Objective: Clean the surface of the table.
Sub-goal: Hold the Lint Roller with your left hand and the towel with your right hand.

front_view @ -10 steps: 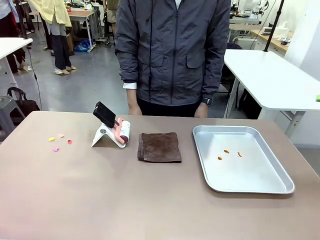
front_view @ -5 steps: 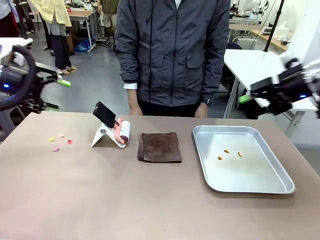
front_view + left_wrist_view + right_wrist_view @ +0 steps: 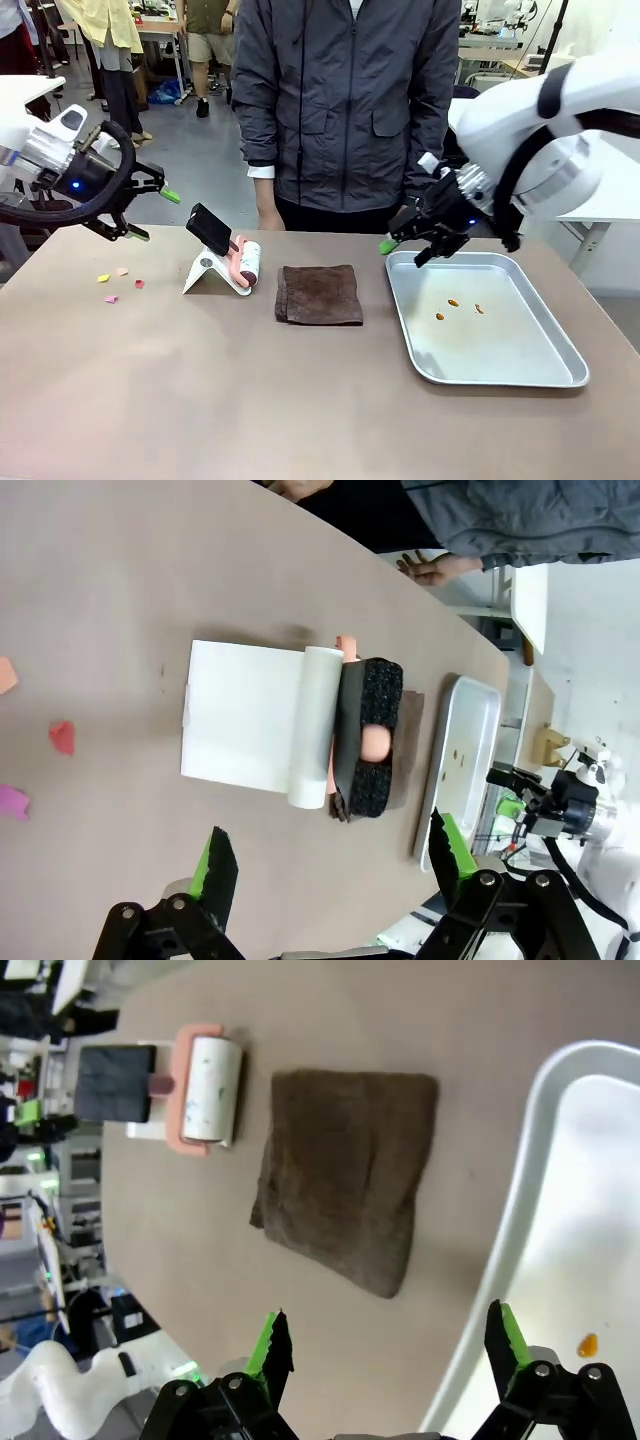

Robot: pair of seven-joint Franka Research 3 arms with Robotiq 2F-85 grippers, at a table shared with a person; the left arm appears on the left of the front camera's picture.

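Taupe worktop [image 3: 200,400] carries paper scraps [image 3: 103,278] at nine o'clock, uncleaned. Both jaws gape empty, approaching; the next move likely calls for grasping the lint roller [image 3: 249,262].

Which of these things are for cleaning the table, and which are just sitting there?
For the job, most likely:
- the table
- the paper scraps lying on it
- the lint roller on its stand
- the brown cloth
- the metal tray with orange crumbs in it

Probably just lying about:
- the white table behind
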